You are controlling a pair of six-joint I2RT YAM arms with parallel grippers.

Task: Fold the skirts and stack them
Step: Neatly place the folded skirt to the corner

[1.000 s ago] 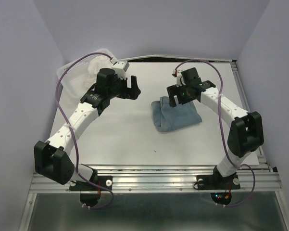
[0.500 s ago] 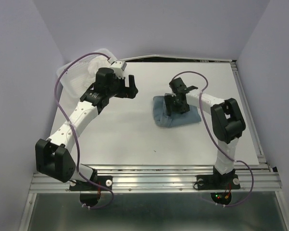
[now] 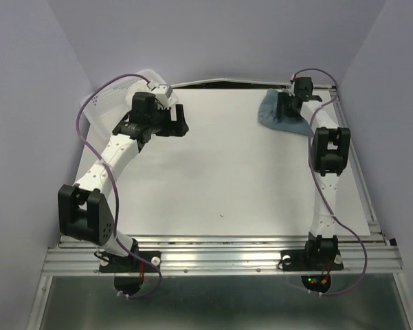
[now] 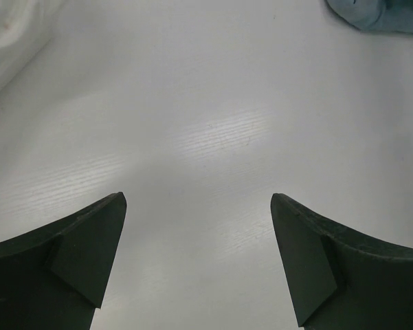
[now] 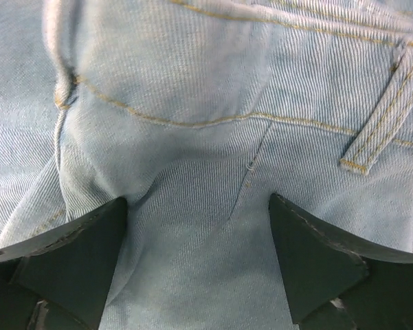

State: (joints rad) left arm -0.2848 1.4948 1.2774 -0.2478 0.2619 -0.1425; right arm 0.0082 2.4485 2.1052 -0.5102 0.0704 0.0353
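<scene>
**Blue skirt parked at the far right corner**

The blue skirt is bunched into a compact bundle at the far right corner of the table, close to the far edge and the right rail. It is judged to be kept there so that the middle is free for the other garment.

The right gripper is held low on the bundle with its jaws spread wide. In the wrist view, denim seams and a belt loop fill the gap between the fingers. Nothing is seen pinched, so the cloth is taken as pressed on, not gripped.

The white skirt is seen only as pale folds at the far left, by the basket; whether it lies inside cannot be told. The left gripper is held above bare table near that corner, jaws fully apart with nothing between them, seemingly placed for a reach to the white cloth.

Little room is found behind and to the right of the bundle, so a withdrawal is best made upward and toward the near side. A broad bare stretch between the arms is offered for folding. The bundle could be dragged over the edge if a finger is caught in a fold.
</scene>
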